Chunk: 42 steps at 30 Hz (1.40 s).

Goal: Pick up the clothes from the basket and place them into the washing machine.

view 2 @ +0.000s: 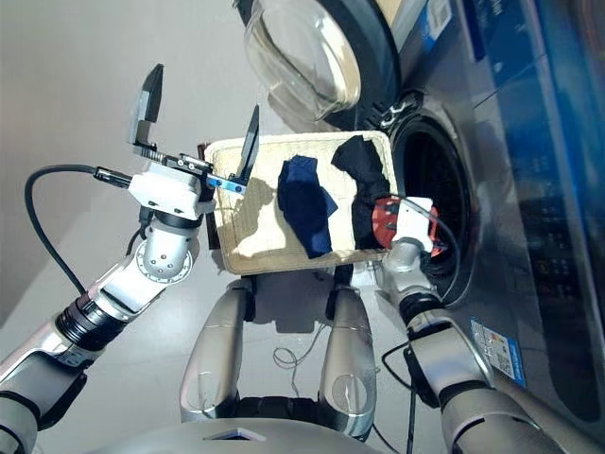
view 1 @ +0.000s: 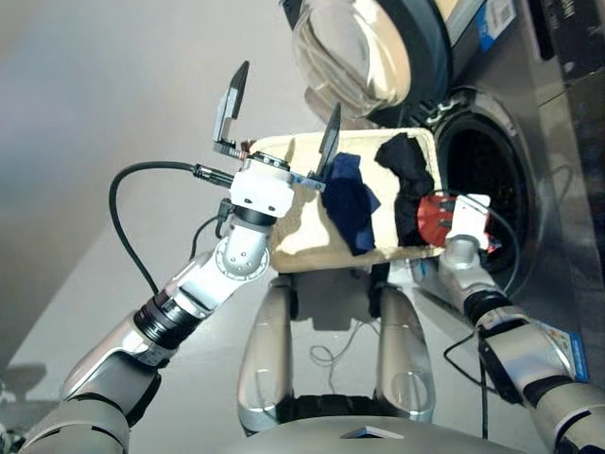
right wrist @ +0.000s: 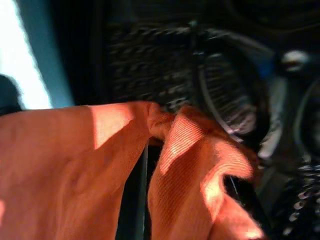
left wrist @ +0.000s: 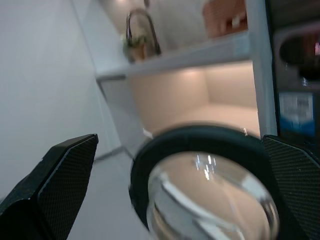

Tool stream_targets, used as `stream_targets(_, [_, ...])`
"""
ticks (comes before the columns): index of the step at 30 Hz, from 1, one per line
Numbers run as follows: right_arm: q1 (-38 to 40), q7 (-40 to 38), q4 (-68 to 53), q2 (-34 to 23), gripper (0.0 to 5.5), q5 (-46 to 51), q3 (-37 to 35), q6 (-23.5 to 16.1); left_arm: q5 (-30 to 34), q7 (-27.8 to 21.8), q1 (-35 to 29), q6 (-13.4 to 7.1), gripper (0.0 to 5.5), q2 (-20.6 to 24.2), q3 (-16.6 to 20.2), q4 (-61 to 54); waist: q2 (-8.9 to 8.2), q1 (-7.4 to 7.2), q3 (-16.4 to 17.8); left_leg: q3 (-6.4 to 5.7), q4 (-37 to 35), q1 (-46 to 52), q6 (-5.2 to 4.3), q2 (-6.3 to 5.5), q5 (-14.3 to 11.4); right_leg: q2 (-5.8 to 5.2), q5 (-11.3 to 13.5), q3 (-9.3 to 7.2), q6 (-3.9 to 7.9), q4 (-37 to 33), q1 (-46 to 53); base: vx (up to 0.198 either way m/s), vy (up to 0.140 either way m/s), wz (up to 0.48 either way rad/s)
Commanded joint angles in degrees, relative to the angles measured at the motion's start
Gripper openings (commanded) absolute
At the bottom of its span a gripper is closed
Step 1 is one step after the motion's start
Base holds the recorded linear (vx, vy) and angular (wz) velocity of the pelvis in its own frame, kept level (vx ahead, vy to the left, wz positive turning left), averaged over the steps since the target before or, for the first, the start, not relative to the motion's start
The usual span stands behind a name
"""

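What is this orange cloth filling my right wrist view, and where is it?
Observer: It is an orange garment, gripped by the right end effector at the basket's right edge, next to the washing machine and its open drum.
Operator: Are there other clothes in the basket?
Observer: Yes. A navy garment and a black garment lie in the basket.
Operator: What is the other arm doing?
Observer: The left end effector is raised by the basket's left end, fingers wide open, holding nothing.
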Motion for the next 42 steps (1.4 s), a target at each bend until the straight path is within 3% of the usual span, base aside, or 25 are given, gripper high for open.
stream_targets(1, [-3.62, -4.41, 0.77, -8.00, 0.00, -1.77, -2.80, -0.13, -0.39, 1.20, -0.29, -2.26, 5.50, 0.07, 1.50, -7.63, 0.76, 0.77, -0.64, 2.42, 8.11, -1.84, -0.43, 0.95, -6.34, -0.58, -0.94, 3.76, 1.85, 2.39, -2.68, 0.000, 0.000, 0.000])
stream_targets(6, [-5.74, -6.18, 0.79, -15.75, 0.00, -2.81, -2.67, 0.67, 1.23, 2.02, 1.16, -1.30, 5.50, 1.55, 2.35, -8.84, 0.60, 0.47, -0.64, 2.08, 12.80, -8.69, -0.48, 1.01, -7.88, -0.72, -2.77, 4.19, 1.39, 7.50, -9.63, 0.000, 0.000, 0.000])
stream_targets(13, [-11.52, -8.23, 1.69, -25.44, 0.00, -3.13, -1.39, 1.32, 2.78, 3.31, 2.73, -0.61, 5.50, 4.46, 3.15, -10.68, 0.01, 0.30, -0.64, 2.15, 15.80, -14.27, -0.53, 1.49, -8.61, -0.31, -3.08, 4.83, 1.20, 9.98, -15.57, 0.000, 0.000, 0.000])
stream_targets(19, [-16.43, -8.79, 5.59, -28.98, 0.00, -1.09, -0.03, 2.68, 3.55, 4.48, 2.19, 0.37, 5.50, 5.93, 2.99, -10.01, -0.16, -0.15, -0.64, 2.39, 16.04, -15.23, -0.61, 1.52, -8.82, -0.30, -3.17, 5.19, 1.08, 10.46, -17.26, 0.000, 0.000, 0.000])
stream_targets(24, [-16.70, -7.56, 5.57, -28.34, 0.00, 0.58, 0.39, 2.15, 3.51, 4.46, 2.26, 0.49, 5.50, 6.21, 3.46, -9.40, -0.26, -0.58, -0.64, 2.50, 15.60, -14.90, -0.66, 1.55, -8.69, -0.01, -3.09, 5.50, 0.96, 9.96, -17.14, 0.000, 0.000, 0.000])
stream_targets(26, [-17.05, -5.32, 6.07, -27.17, 5.50, 6.78, -1.51, 0.71, 3.49, 4.44, 2.13, 0.48, 5.50, 6.05, 3.87, -9.22, -0.42, -0.73, -0.64, 2.61, 15.41, -14.57, -0.66, 1.57, -8.81, 0.15, -3.13, 5.55, 0.87, 9.72, -16.89, 0.000, 0.000, 0.000])
stream_targets(34, [-14.22, 0.62, 2.86, -22.64, 5.50, 16.87, -3.76, -3.88, 2.17, 3.01, 2.94, 0.85, 5.50, 5.24, 5.03, -9.12, -0.77, -1.10, -0.64, 2.94, 14.05, -13.09, -0.78, 1.84, -8.46, 0.19, -2.87, 5.55, 0.69, 8.39, -15.65, 0.000, 0.000, 0.000])
stream_targets(37, [-9.51, 4.64, -4.60, -18.43, 5.50, 23.17, -5.52, -7.88, 1.49, 2.21, 3.59, 0.83, 5.50, 4.38, 6.10, -9.08, -1.07, -1.55, -0.64, 3.26, 13.36, -12.40, -0.87, 1.94, -8.24, 0.34, -2.55, 5.69, 0.69, 7.53, -15.07, 0.000, 0.000, 0.000])
stream_targets(42, [-0.72, 7.91, -18.97, -11.05, 5.50, 24.37, -4.95, -11.66, 1.40, 1.36, 4.51, 1.24, 5.50, 3.71, 6.86, -7.78, -1.67, -2.18, -0.64, 3.70, 11.65, -11.35, -0.80, 1.94, -7.46, 0.69, -1.59, 6.00, 0.80, 5.57, -14.13, 0.000, 0.000, 0.000])
